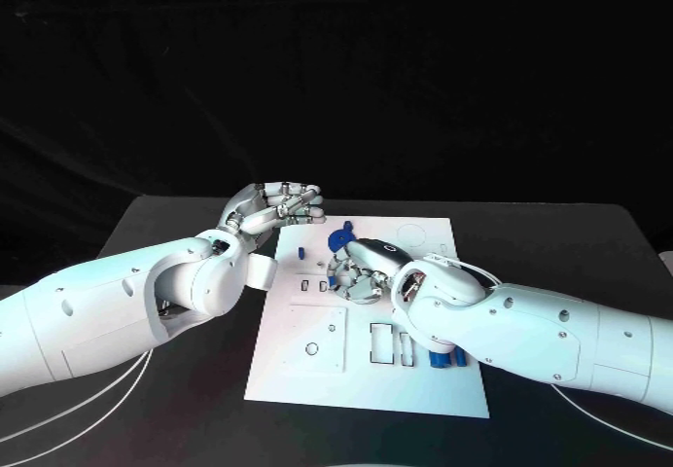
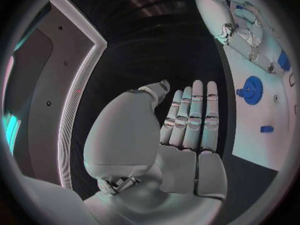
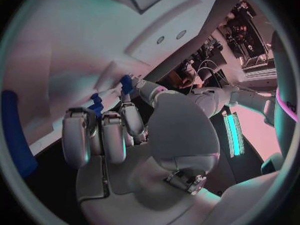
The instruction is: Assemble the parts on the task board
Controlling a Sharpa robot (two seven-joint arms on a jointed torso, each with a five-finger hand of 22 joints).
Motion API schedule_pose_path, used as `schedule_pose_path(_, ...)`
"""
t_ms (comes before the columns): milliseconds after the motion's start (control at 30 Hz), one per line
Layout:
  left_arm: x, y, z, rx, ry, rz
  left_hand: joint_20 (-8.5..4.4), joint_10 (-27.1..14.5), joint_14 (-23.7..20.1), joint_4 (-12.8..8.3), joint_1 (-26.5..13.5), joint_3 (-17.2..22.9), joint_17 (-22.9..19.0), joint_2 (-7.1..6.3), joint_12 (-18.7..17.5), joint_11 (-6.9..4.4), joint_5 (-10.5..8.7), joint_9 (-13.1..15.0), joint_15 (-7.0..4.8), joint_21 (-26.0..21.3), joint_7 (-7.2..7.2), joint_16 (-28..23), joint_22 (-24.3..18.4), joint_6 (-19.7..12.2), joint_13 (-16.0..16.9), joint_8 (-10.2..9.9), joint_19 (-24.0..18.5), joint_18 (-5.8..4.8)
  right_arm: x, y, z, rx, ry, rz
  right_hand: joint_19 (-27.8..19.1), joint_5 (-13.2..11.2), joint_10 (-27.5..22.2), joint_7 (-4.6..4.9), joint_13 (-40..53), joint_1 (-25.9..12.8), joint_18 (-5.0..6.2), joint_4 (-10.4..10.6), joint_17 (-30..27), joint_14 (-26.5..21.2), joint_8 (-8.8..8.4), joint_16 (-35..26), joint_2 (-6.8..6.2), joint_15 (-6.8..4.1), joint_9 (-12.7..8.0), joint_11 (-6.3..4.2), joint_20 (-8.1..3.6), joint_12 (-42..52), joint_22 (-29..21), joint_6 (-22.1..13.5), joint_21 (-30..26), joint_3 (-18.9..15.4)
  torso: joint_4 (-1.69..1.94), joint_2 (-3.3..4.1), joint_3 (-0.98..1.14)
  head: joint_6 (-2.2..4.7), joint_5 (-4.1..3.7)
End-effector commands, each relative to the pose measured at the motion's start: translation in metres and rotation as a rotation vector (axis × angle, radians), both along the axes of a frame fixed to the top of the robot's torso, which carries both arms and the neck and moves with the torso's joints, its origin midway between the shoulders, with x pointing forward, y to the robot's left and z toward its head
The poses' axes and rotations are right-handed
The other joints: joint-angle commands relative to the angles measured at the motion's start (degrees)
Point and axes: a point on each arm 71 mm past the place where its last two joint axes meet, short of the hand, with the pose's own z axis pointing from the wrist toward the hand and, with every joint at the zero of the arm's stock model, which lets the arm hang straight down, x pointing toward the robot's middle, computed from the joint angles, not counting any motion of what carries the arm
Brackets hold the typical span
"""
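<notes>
Head view: right silver hand (image 1: 362, 272) over middle of white rectangular task board (image 1: 378, 321), pinching small blue part (image 3: 127, 83). Left silver hand (image 1: 275, 209) at board's 11 o'clock corner, curled, empty. Blue gear (image 1: 341, 238) seated at 12. Next: lower part into slot, carefully aligned.

I find no readable text, label, brand, number or sign on the board (image 1: 368, 384) (its marks are plain outlines and holes), on the parts, on either arm, or on the table (image 1: 561, 243).
</notes>
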Motion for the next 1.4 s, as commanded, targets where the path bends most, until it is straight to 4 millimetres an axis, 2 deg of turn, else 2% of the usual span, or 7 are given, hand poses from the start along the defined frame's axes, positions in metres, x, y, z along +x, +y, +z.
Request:
schedule_pose_path(33, -0.0002, -0.0019, 0.0012, -0.008, -0.004, -0.010, -0.08, 0.14, 0.11, 0.00, -0.68, 0.32, 0.06, 0.07, -0.24, 0.31, -0.25, -0.05, 0.29, -0.21, 0.23, -0.24, -0.08, -0.07, -0.02, -0.25, 0.32, 0.78, -0.0014, 0.0019, -0.0027, -0.036, -0.013, 0.011, 0.14, 0.21, -0.04, -0.26, 0.09, -0.33, -0.57, 0.21, 9.50, 4.71, 0.89, 0.22, -0.05, -0.45, 1.05, 0.03, -0.09, 0.04, 7.22, 0.35, 0.09, 0.00, 0.10, 0.03, 0.04, -0.10, -0.04)
schedule_pose_path(233, -0.0002, -0.0016, 0.0011, -0.008, -0.003, -0.009, -0.08, 0.15, 0.14, -0.07, -0.74, 0.43, 0.15, 0.09, -0.24, 0.31, -0.26, -0.04, 0.28, -0.22, 0.24, -0.31, -0.11, -0.05, -0.01, -0.25, 0.35, 0.79, -0.0016, 0.0026, -0.0043, -0.043, -0.010, 0.008, 0.13, 0.26, -0.03, -0.27, 0.08, -0.37, -0.56, 0.17, 9.50, 4.71, 0.93, 0.22, -0.17, -0.46, 1.08, 0.01, -0.10, 0.03, 7.20, 0.34, 0.07, -0.04, 0.09, 0.02, -0.06, -0.19, -0.09)
schedule_pose_path(733, -0.0001, -0.0009, 0.0010, -0.008, -0.003, -0.010, -0.08, 0.15, 0.14, -0.07, -0.74, 0.43, 0.15, 0.09, -0.24, 0.31, -0.26, -0.04, 0.28, -0.22, 0.24, -0.31, -0.11, -0.05, -0.01, -0.25, 0.35, 0.79, -0.0007, 0.0011, -0.0063, -0.056, -0.003, 0.001, -0.03, 0.34, -0.12, -0.21, -0.05, -0.68, -0.49, 0.16, 9.42, 4.69, 0.94, 0.19, -0.71, -0.48, 1.09, 0.03, -0.13, -0.09, 7.02, 0.05, -0.17, -0.26, 0.13, 0.01, -0.06, -0.20, -0.11)
schedule_pose_path(1233, 0.0019, 0.0055, 0.0003, -0.001, -0.006, 0.008, -0.08, 0.15, 0.14, -0.07, -0.74, 0.43, 0.15, 0.09, -0.24, 0.31, -0.26, -0.04, 0.28, -0.22, 0.24, -0.31, -0.11, -0.05, -0.01, -0.25, 0.35, 0.79, -0.0018, -0.0002, -0.0065, -0.054, -0.007, -0.002, -0.39, 0.35, -1.00, 0.48, -0.96, -1.50, -0.37, 0.47, 9.34, 4.66, 0.12, 0.13, -1.65, -0.09, 0.71, 0.57, 0.10, -0.98, 6.63, -1.81, -0.73, -0.51, 0.12, 0.02, 0.00, -0.30, -0.08)
schedule_pose_path(1400, 0.0025, 0.0073, 0.0000, 0.000, -0.007, 0.012, -0.08, 0.15, 0.14, -0.07, -0.74, 0.43, 0.15, 0.09, -0.24, 0.31, -0.26, -0.04, 0.28, -0.22, 0.24, -0.31, -0.11, -0.05, -0.01, -0.25, 0.35, 0.79, -0.0020, -0.0009, -0.0061, -0.047, -0.013, -0.003, -0.55, 0.42, -1.50, 0.87, -1.42, -1.78, -0.31, 0.59, 9.21, 4.63, -0.37, 0.07, -2.08, 0.18, 0.45, 0.90, 0.31, -1.42, 6.45, -2.71, -0.99, -0.63, 0.11, 0.00, -0.04, -0.37, -0.07)
